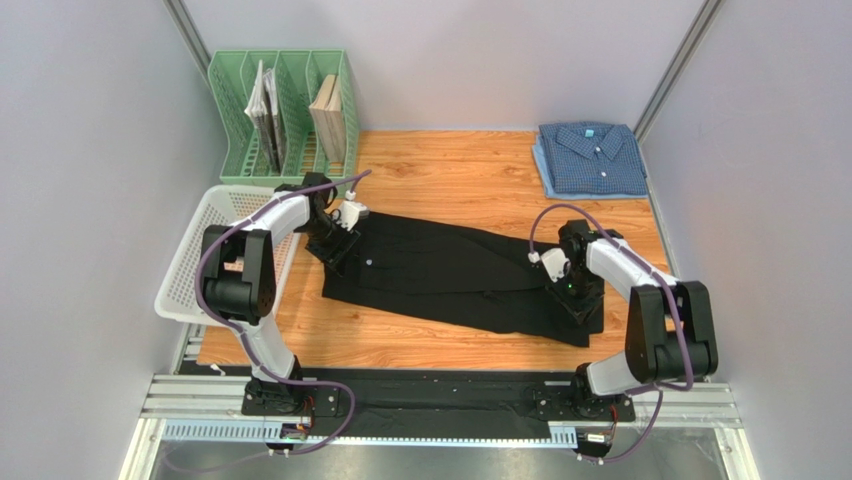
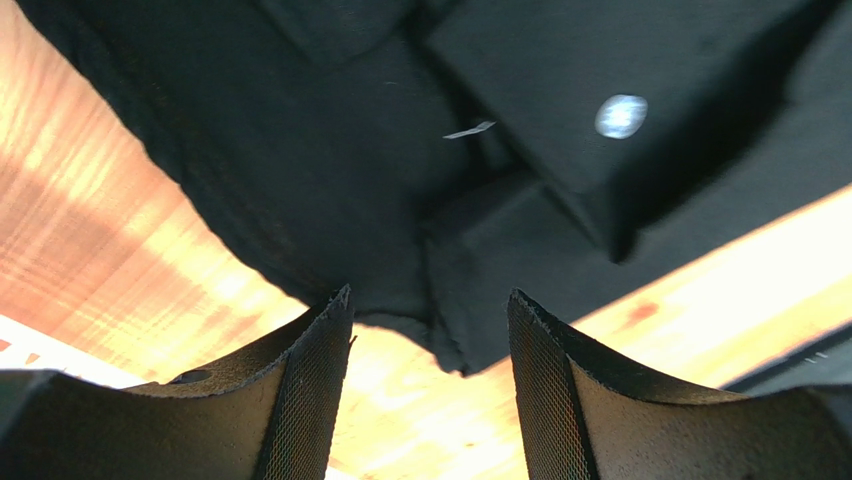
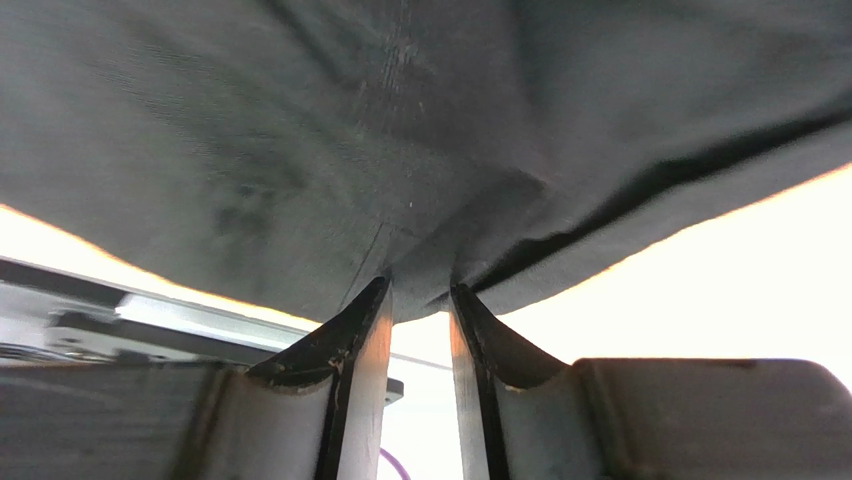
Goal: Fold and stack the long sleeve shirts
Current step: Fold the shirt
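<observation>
The black long sleeve shirt [image 1: 450,270] lies partly folded in a long strip across the wooden table. Its left end is under my left gripper [image 1: 338,240], which is open. In the left wrist view the black shirt's hem [image 2: 450,330] lies just past the left gripper [image 2: 430,305], with nothing between its fingers, and a white button [image 2: 620,115] shows. My right gripper [image 1: 580,295] is at the shirt's right end. In the right wrist view the right gripper [image 3: 420,290] is partly open, with none of the black cloth [image 3: 300,150] held. The blue checked shirt [image 1: 590,158] lies folded at the back right.
A green file rack [image 1: 285,110] with books stands at the back left. A white mesh basket [image 1: 190,270] sits off the table's left edge, beside the left arm. Grey walls close in both sides, and a metal rail [image 1: 440,400] runs along the near edge.
</observation>
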